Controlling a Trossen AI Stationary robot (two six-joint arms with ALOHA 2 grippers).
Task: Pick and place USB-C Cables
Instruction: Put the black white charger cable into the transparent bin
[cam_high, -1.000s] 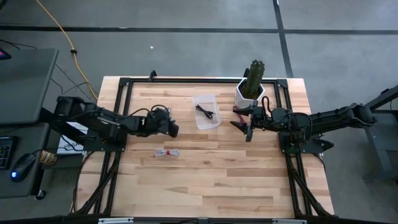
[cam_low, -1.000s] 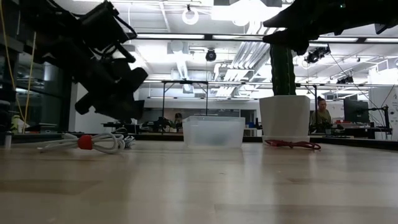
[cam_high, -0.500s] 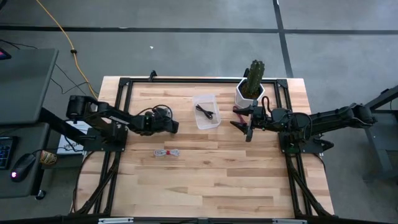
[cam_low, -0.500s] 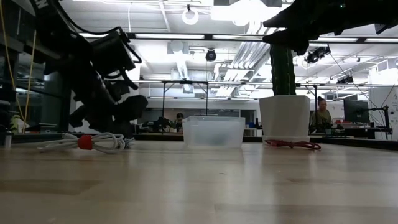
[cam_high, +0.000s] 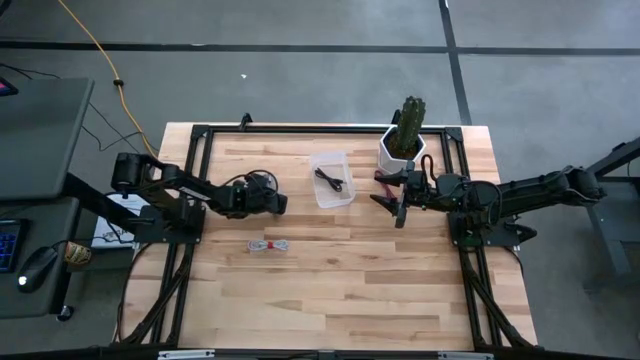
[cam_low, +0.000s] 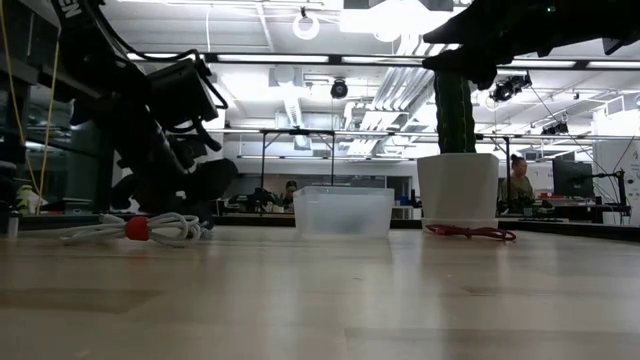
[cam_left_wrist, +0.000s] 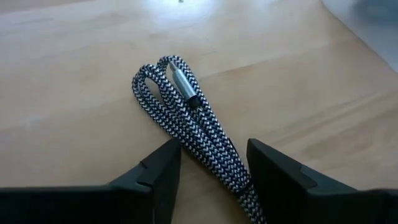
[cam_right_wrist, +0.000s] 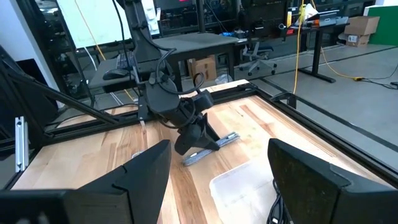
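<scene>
You look straight down on the whole table (cam_high: 330, 280); the low camera faces level across it; both share the clear bin (cam_high: 331, 178); wrist cameras sit close.

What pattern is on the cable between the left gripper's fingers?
The grey cable is braided in a black-and-white checkered weave. The left wrist view shows it best.

Floor (cam_high: 300, 70): grey, smooth, w/ dark seam lines.
Yellow cord (cam_high: 95, 45): trails across floor from top left.
Desk (cam_high: 35, 130): dark, left of table, mouse (cam_high: 38, 266) near edge.
Ceiling (cam_low: 300, 75): white, exposed ducts, strip lights, round lamp.
Far room: black-frame tables, office chair (cam_right_wrist: 252, 48), cardboard boxes (cam_right_wrist: 357, 28), person seated at monitors (cam_low: 517, 180).
</scene>
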